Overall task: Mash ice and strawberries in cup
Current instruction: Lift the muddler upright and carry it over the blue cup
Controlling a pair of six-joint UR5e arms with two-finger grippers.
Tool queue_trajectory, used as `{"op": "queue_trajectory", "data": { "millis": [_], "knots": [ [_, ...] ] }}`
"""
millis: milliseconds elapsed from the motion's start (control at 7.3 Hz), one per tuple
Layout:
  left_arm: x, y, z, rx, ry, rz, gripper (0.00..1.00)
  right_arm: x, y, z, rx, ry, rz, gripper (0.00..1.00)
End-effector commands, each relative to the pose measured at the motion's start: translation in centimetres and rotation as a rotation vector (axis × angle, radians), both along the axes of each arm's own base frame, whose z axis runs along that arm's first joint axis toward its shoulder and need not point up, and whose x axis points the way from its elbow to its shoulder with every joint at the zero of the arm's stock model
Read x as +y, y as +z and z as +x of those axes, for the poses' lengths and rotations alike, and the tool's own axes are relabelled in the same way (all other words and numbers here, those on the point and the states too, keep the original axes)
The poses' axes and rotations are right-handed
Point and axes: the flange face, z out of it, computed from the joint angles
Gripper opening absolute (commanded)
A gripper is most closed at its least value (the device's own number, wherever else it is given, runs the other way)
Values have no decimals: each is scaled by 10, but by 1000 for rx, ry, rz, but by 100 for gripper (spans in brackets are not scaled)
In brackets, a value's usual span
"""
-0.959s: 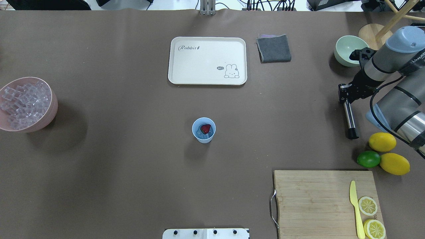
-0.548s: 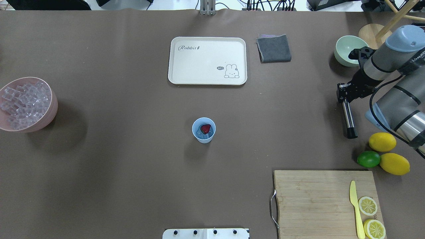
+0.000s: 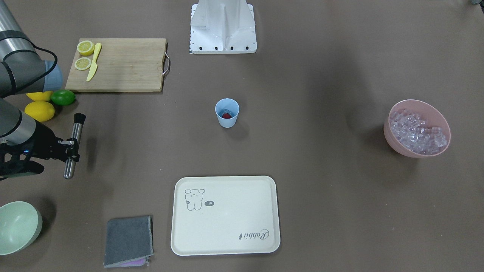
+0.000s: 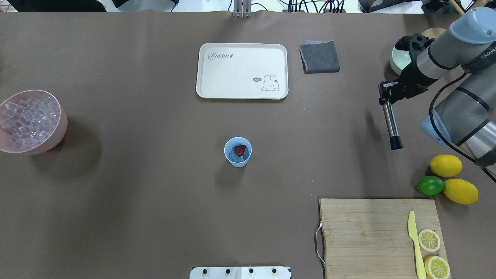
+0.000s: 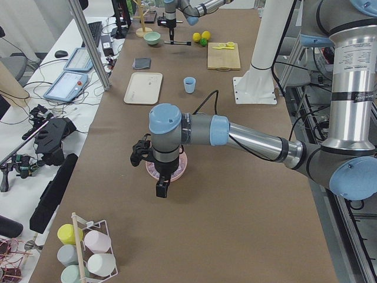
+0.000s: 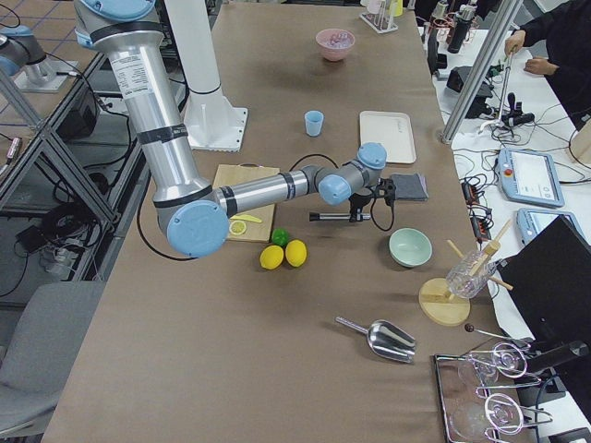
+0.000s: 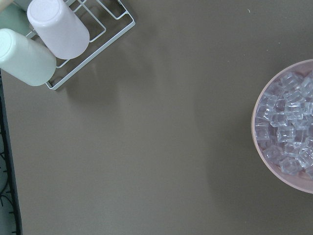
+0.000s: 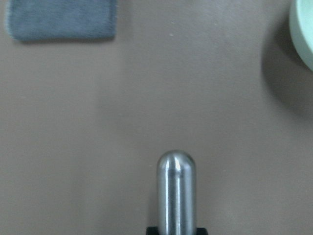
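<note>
Clearly right jaws clamp the steel muddler (image 4: 390,124); left jaws empty, their opening unreadable; strawberry (image 4: 240,150) half-hides ice (image 4: 233,155) inside cup (image 4: 238,163).

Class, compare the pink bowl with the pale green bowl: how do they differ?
The pink bowl is heaped with ice cubes; the pale green bowl shows nothing inside. The pink bowl looks wider than the green one. The pink bowl sits toward the robot's left, the green toward its right. Both stand upright.

Bright, even light from above; soft shadows spread beside the cup (image 4: 237,162) and pink bowl (image 4: 63,130). The right wrist view is blurred, glare streaking the metal rod (image 8: 176,191).
</note>
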Motion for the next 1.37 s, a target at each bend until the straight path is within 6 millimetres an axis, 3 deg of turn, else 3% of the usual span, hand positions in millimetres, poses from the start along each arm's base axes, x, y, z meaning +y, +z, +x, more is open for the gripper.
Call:
{"op": "queue_trajectory", "data": {
  "millis": [0, 274, 411, 685, 822, 1096, 1233],
  "knots": [
    [4, 2, -3, 1, -6, -4, 97, 24, -68, -2, -72, -12, 112, 0],
    [5, 3, -2, 1, -6, -5, 97, 42, -142, -30, -153, 149, 2, 0],
    [5, 3, -2, 1, -6, -5, 97, 58, -169, -47, -177, 187, 4, 0],
    [4, 4, -3, 1, -6, -5, 97, 68, -220, -55, -215, 223, 130, 0],
    [4, 4, -3, 1, -6, -5, 97, 88, -237, -81, -212, 245, 199, 0],
    [3, 7, -3, 2, -6, -11, 97, 103, -282, -92, -249, 267, 324, 0],
    [3, 8, -1, 2, -3, -13, 97, 129, -290, -116, -312, 307, 423, 0]
  ]
}}
